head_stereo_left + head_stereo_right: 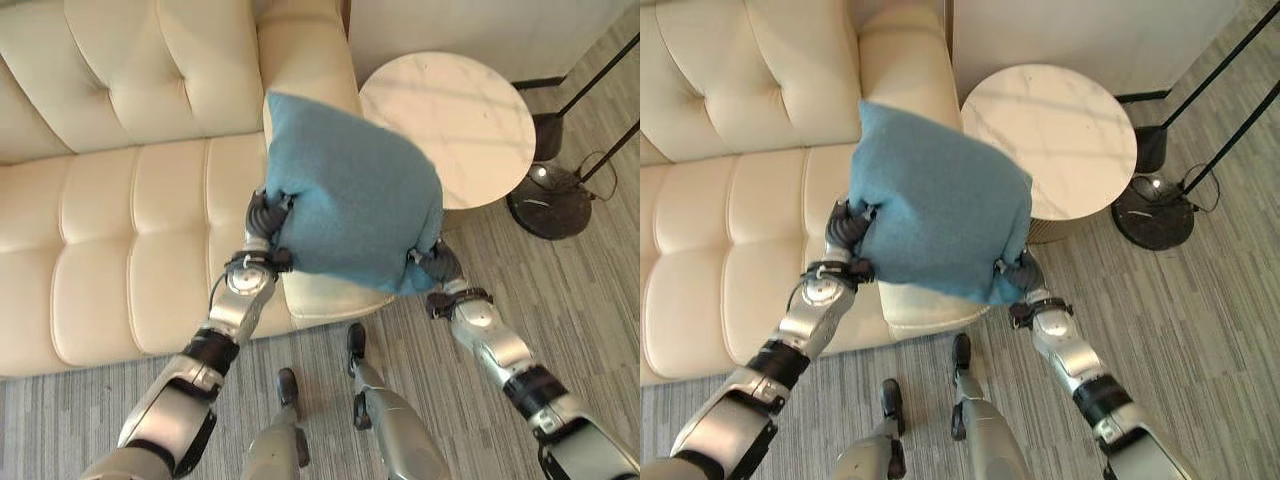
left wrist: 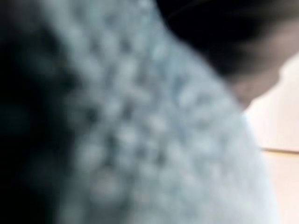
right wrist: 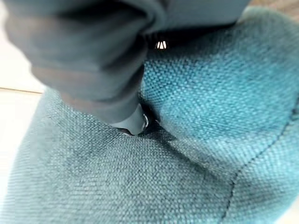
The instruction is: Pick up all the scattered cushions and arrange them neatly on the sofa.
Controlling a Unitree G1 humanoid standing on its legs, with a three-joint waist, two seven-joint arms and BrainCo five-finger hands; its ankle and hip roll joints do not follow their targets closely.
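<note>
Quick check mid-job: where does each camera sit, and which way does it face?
Left eye view: on the head, looking down at the blue cushion held over the cream sofa beside the round table; both arms and the left robot hand show.
Right eye view: the same scene from slightly aside; the right robot hand shows at the cushion's lower corner.
Left wrist view: pressed close against the cushion fabric.
Right wrist view: along its dark cover, a finger dug into the cushion.
All four views share the cushion.
</note>
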